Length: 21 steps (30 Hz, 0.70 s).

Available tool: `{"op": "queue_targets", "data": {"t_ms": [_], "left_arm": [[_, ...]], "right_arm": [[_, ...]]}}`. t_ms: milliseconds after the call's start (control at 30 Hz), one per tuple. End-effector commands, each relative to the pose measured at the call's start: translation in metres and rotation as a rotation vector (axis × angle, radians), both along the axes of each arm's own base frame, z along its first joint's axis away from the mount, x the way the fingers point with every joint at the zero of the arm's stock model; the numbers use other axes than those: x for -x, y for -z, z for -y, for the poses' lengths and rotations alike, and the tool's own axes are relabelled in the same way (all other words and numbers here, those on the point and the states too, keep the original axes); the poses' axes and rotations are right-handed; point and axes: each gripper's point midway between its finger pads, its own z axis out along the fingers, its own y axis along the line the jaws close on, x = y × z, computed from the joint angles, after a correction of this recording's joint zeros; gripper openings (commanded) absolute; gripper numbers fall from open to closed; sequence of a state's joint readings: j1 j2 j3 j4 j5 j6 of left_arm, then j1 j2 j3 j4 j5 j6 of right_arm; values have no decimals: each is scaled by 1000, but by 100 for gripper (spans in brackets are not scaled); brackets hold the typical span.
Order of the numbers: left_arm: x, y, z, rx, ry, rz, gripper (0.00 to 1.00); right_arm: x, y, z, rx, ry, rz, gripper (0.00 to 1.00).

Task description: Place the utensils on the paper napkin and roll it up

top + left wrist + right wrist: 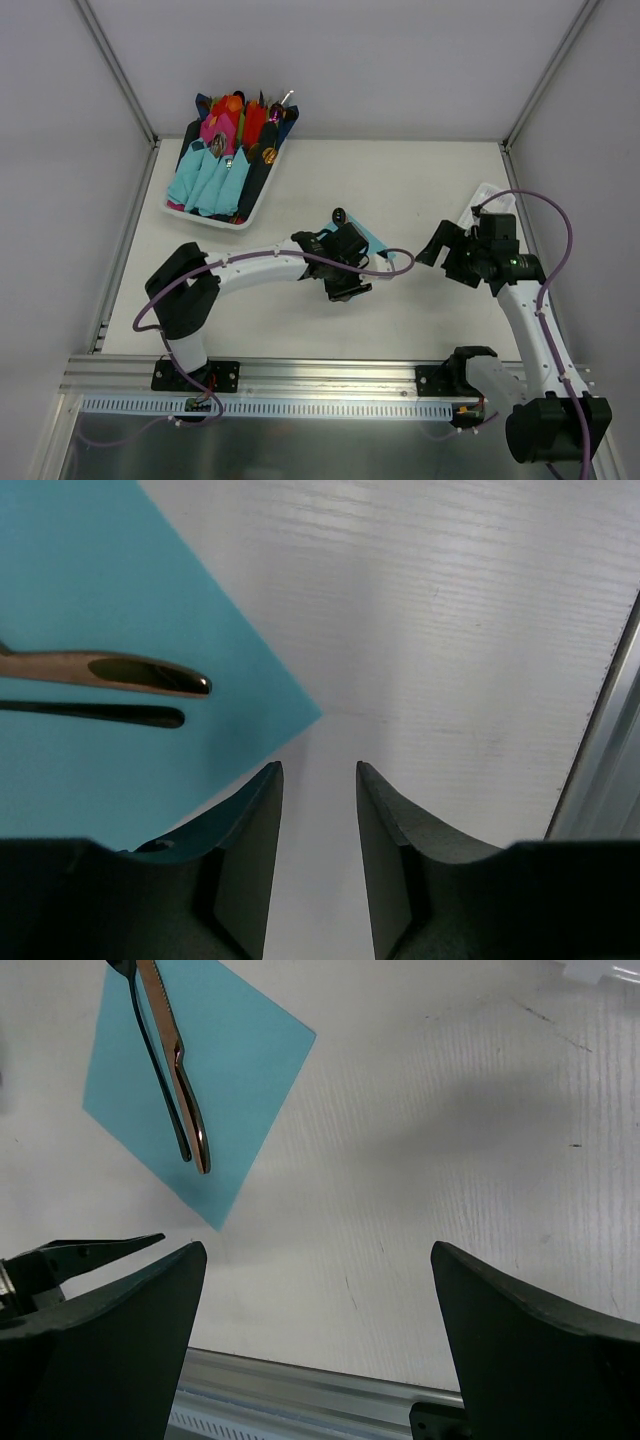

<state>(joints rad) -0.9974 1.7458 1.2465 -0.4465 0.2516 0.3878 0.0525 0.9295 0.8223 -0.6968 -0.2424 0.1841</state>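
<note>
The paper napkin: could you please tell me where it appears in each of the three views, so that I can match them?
Top external: only a teal sliver of the paper napkin shows, mid-table.
Left wrist: it fills the upper left, one corner pointing right.
Right wrist: upper left, a tilted square.
Shared landmark: the utensils lying on it; from above only a dark tip shows.

Is a white table (400,180), bears the paper napkin (250,1070) flat at its middle, a white tray (207,219) of napkin rolls (215,175) far left, a white container (481,196) far right.
</note>
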Motion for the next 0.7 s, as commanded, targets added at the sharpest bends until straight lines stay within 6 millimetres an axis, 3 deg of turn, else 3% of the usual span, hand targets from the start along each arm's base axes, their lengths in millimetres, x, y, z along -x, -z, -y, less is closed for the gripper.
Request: {"op": "queue_targets", "data": {"t_ms": [0, 200, 667], "left_arm": [[-3, 13, 9, -19, 63, 77, 35], [3, 31, 16, -60, 112, 99, 34], [8, 68, 8, -137, 129, 51, 24]], "right_arm": [[3, 3, 1, -8, -26, -8, 99], [4, 7, 3, -21, -20, -21, 99], [5, 13, 8, -26, -5, -34, 99]]}}
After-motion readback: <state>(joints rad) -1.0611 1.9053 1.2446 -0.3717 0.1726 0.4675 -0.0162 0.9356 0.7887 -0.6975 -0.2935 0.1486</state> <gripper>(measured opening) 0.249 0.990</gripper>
